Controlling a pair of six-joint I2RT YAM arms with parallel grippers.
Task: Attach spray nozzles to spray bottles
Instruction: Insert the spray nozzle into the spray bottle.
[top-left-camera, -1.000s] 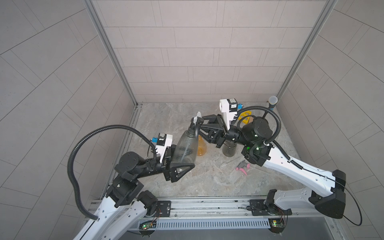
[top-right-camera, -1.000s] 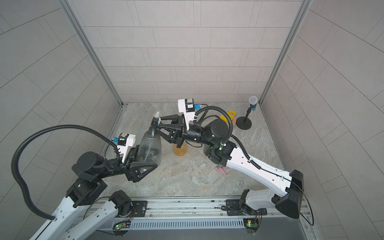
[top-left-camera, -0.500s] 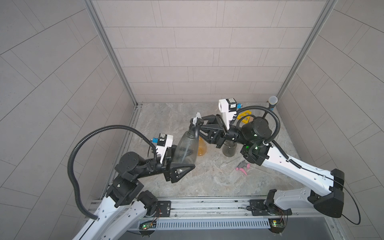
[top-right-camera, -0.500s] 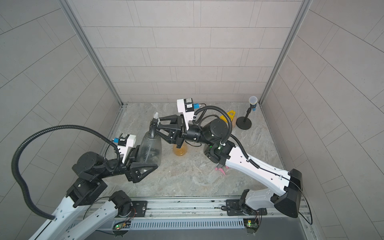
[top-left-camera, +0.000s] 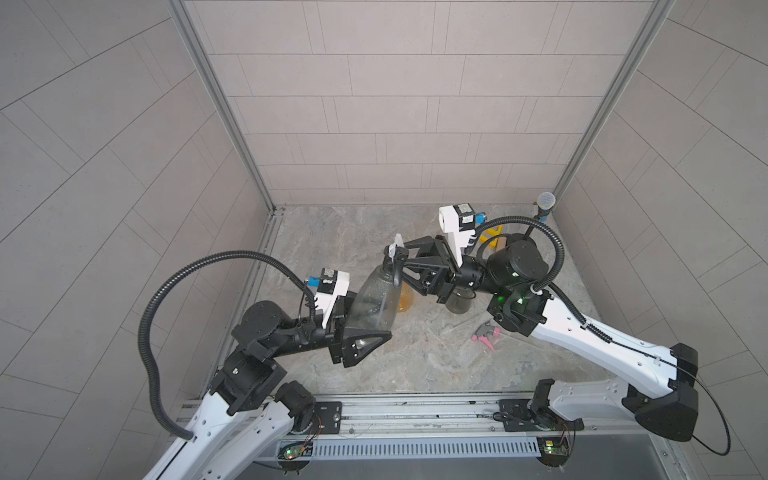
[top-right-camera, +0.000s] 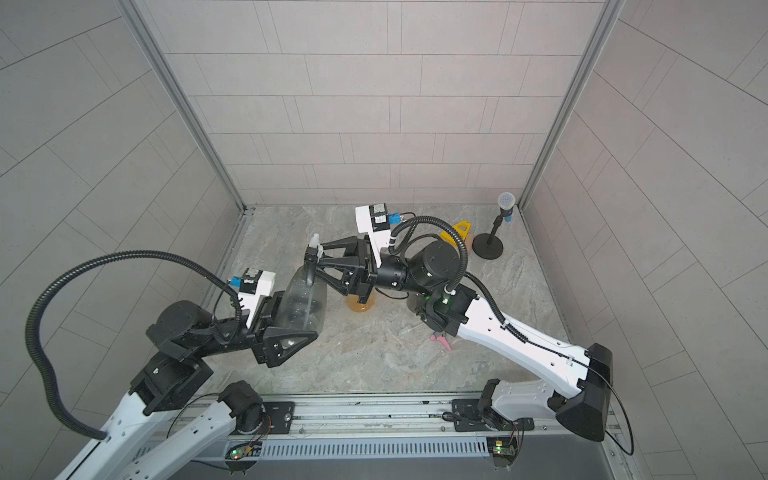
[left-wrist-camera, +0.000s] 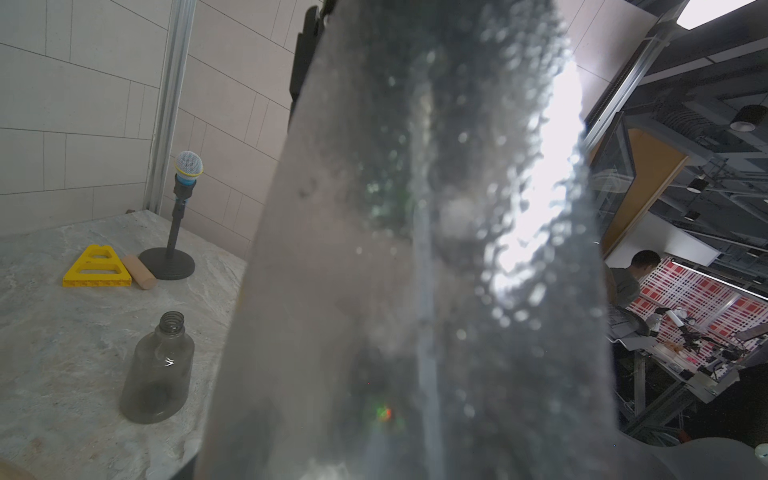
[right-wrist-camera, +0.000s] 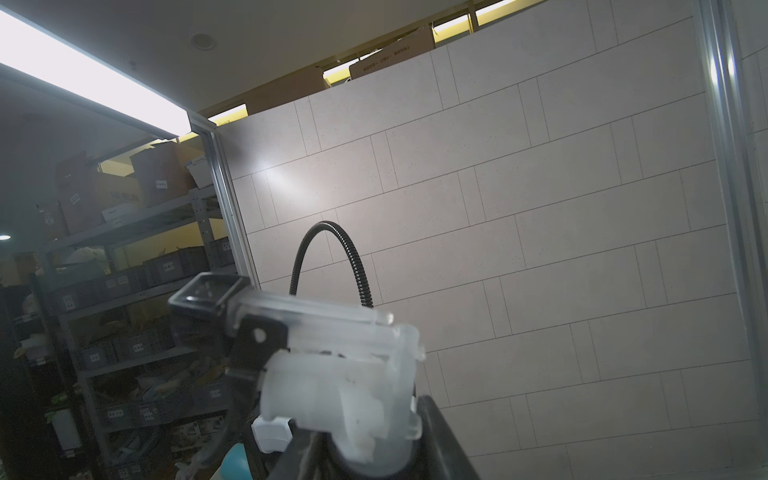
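My left gripper (top-left-camera: 370, 320) is shut on the body of a smoky grey spray bottle (top-left-camera: 376, 299) and holds it tilted above the table; both top views show this. In the left wrist view that bottle (left-wrist-camera: 415, 249) fills the frame and hides the fingers. A whitish spray nozzle (top-left-camera: 397, 245) with a black trigger sits on the bottle's neck. My right gripper (top-left-camera: 397, 264) is shut on its collar, as the right wrist view shows (right-wrist-camera: 365, 449). An amber bottle (top-left-camera: 405, 301) and a second grey bottle (left-wrist-camera: 160, 370) stand open-necked on the table. A grey-and-pink nozzle (top-left-camera: 486, 332) lies near the right arm.
At the back right stand a microphone stand (top-right-camera: 488, 249), a yellow triangle (top-right-camera: 457, 232) and a wooden cylinder (left-wrist-camera: 139, 272). Tiled walls close in the marble table (top-left-camera: 415, 365) on three sides. A metal rail (top-left-camera: 415, 411) runs along the front edge.
The right gripper with the nozzle has edged slightly toward the front at the bottle's neck. The left arm and its bottle have stayed put.
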